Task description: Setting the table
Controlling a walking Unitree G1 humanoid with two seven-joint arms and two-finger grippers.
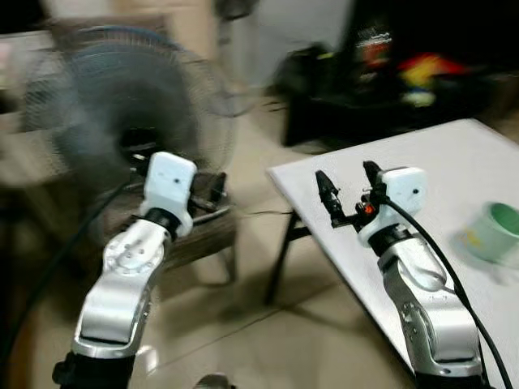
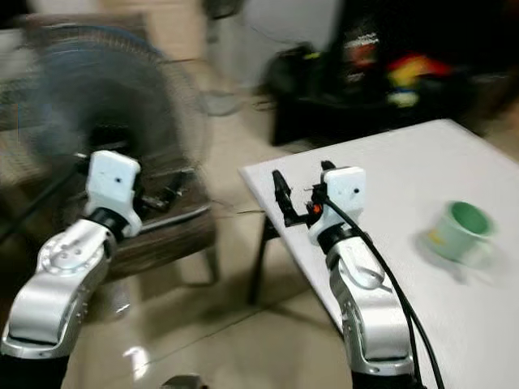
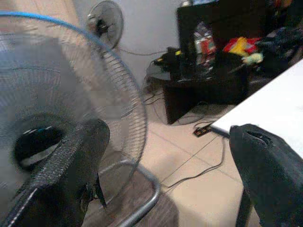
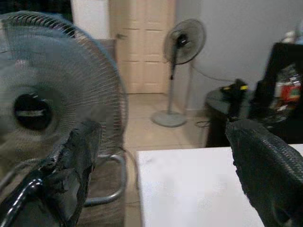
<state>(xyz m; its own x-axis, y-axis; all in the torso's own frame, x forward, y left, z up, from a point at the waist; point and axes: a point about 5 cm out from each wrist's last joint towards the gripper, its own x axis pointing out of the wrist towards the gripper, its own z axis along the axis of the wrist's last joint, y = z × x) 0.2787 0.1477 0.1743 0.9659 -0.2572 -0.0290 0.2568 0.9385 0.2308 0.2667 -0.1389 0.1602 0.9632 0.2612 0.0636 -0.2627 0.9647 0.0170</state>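
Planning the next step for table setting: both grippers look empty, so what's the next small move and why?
Probably turn the whole robot left, away from the green cup, with the arms held as they are. The right gripper's fingers stand open near the table's corner, holding nothing, and the cup sits apart to its right. The left gripper is open off the table, by the fan.

Desk [image 1: 438, 174]: smooth white top, looking matt, on dark legs.
Cup [image 1: 493, 231]: pale green, smooth, looking like plastic, though blur is hiding the detail.
Floor [image 1: 243, 324]: beige tiles, glossy, throwing back light.
Nearest fan [image 4: 57, 80]: thin wire grille, looking like metal, with a blue rim.
Left arm [image 1: 122, 284] and right arm [image 1: 430, 316]: brushed silver metal, wrist housings showing smooth white plastic.
Right tool [image 1: 349, 194] and left tool [image 3: 170, 175]: black fingers [image 4: 265, 175] showing a rough, pebbled, matt surface.
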